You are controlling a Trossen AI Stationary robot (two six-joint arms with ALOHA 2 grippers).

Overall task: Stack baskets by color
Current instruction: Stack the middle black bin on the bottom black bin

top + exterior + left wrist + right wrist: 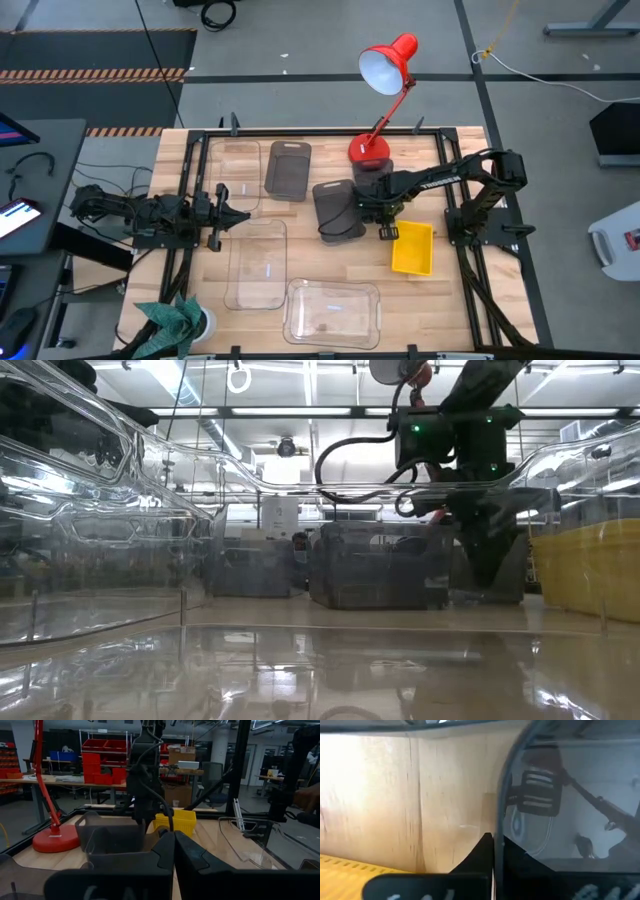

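A dark grey basket [336,210] sits flat on the wooden table's middle, and my right gripper [366,208] is shut on its right-hand wall. A second dark grey basket [288,168] lies farther back. A yellow basket [412,248] rests on its bottom just right of my right gripper. Three clear baskets lie at the back left [240,172], centre left [257,262] and near edge [333,310]. My left gripper [246,212] stands shut at the table's left, level and touching nothing. My right gripper holds the dark grey basket by its right-hand wall, at the rim [496,827]. One finger [520,865] is inside the basket and the other [475,857] outside over the bare wood. The fingers come from above, pointing down. The basket's bottom [112,845] rests on the table.
A red desk lamp [385,70] stands with its base [368,150] at the table's far edge, close behind my right arm. A black frame [190,190] runs round the table. A green plant in a white pot stands at the near left corner.
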